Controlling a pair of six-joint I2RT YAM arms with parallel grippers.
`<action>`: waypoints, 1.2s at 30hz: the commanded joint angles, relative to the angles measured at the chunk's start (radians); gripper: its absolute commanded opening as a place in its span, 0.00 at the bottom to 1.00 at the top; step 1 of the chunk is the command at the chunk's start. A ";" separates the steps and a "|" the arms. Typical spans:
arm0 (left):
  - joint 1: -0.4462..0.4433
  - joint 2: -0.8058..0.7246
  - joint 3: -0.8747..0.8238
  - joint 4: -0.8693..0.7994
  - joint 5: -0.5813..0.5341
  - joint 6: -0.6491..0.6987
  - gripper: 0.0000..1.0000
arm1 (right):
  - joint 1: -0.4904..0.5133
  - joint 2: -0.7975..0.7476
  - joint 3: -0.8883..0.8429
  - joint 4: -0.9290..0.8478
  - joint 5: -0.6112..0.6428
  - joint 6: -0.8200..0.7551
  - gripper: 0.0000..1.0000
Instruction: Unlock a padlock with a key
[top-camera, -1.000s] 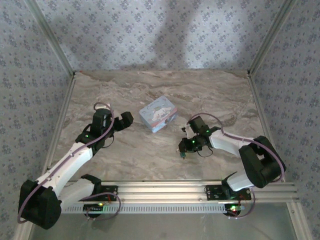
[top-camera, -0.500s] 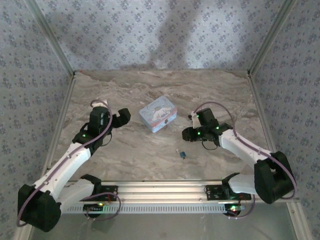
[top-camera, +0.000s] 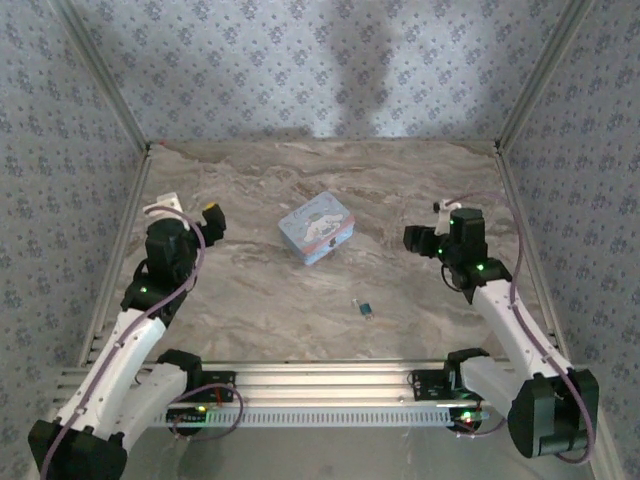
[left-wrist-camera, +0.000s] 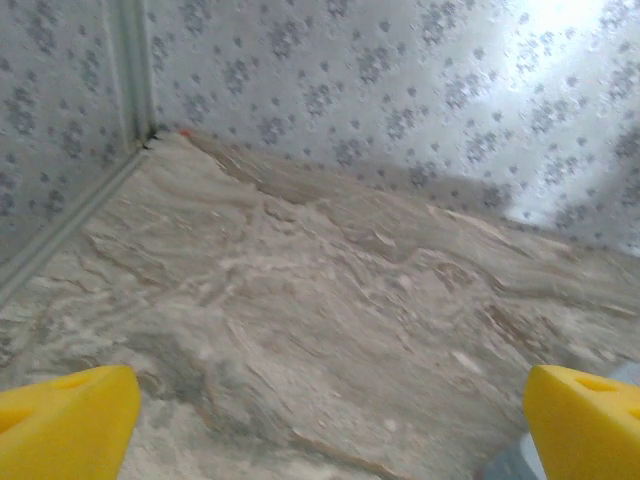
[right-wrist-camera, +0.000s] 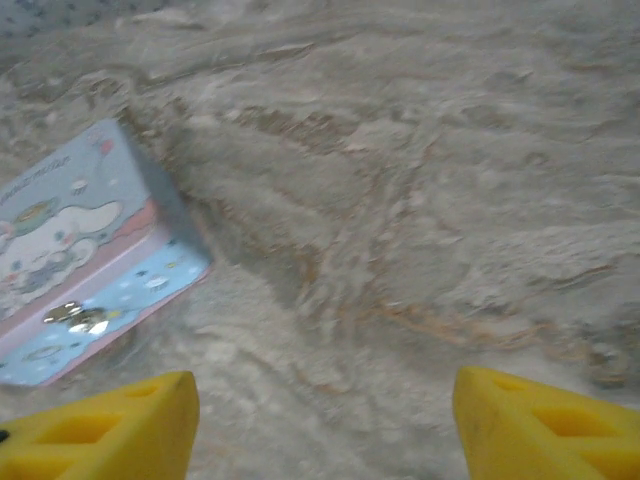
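Observation:
The padlock (top-camera: 366, 308), tiny and dark blue-grey, lies on the marble table near the front middle, with no gripper touching it. The key is too small to tell apart from it. My right gripper (top-camera: 428, 223) hovers well to the right of and behind the padlock. It is open, and its yellow fingertips (right-wrist-camera: 120, 425) stand wide apart over bare table; in the right wrist view the gripper (right-wrist-camera: 325, 410) holds nothing. My left gripper (top-camera: 190, 208) is raised at the far left and faces the back corner. It is open and empty in the left wrist view (left-wrist-camera: 330, 420).
A light-blue tin with a cartoon lid (top-camera: 316, 228) stands at the table's middle, behind the padlock; its front with a metal clasp shows in the right wrist view (right-wrist-camera: 80, 260). Patterned walls and aluminium rails (top-camera: 115, 270) enclose the table.
The right gripper opened, leaving the padlock on the table, and drew back to the right. The left arm pulled back to the left, away from the tin.

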 joint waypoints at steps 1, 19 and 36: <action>0.037 0.006 -0.063 0.107 -0.032 0.086 0.98 | -0.048 -0.025 -0.059 0.122 0.054 -0.011 0.81; 0.169 0.284 -0.270 0.510 0.010 0.248 0.98 | -0.162 0.274 -0.232 0.668 0.203 -0.116 1.00; 0.212 0.381 -0.319 0.632 0.137 0.285 0.98 | -0.187 0.548 -0.334 1.146 0.068 -0.230 1.00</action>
